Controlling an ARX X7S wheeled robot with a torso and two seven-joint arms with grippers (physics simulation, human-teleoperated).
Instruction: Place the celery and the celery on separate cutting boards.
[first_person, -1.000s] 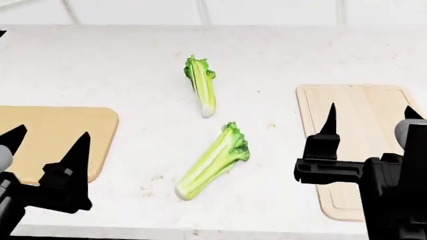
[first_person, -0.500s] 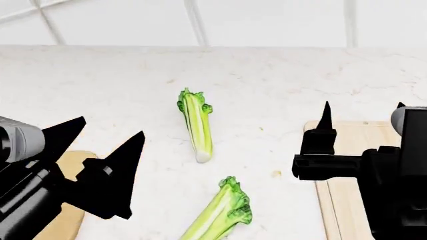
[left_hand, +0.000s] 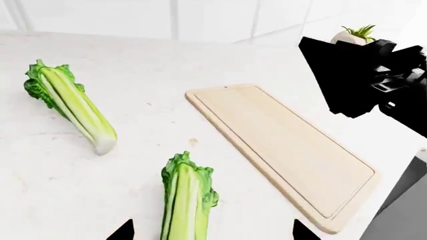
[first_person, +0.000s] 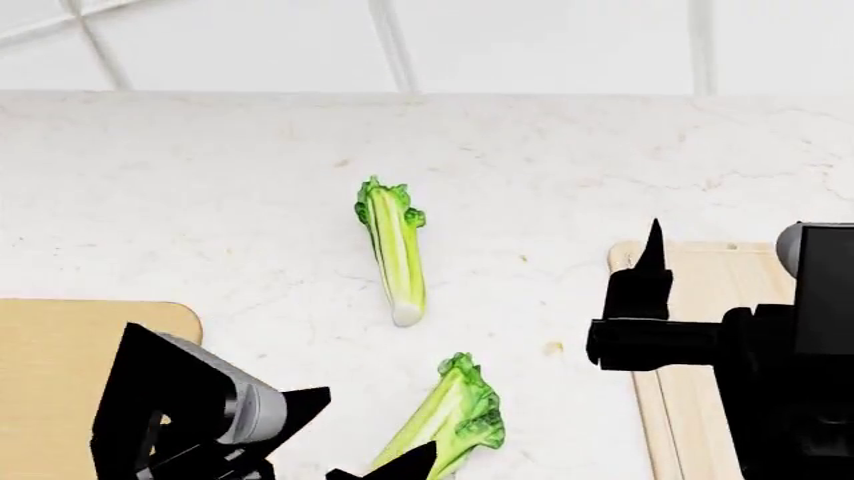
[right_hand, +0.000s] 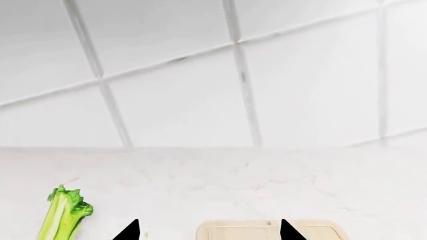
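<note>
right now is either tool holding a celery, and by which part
Nothing is held. The left tool is open, straddling the nearer celery on the counter without closing on it. The right tool is open above the pale cutting board.

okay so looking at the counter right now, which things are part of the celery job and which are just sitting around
Job things:
near celery
far celery
tan cutting board
pale cutting board

Just sitting around:
potted plant

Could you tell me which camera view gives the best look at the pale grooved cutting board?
The left wrist view: the pale board lies nearly whole there, groove and corners plain. The head view shows only its far-left part behind the right gripper. The right wrist view catches just its far edge.
</note>
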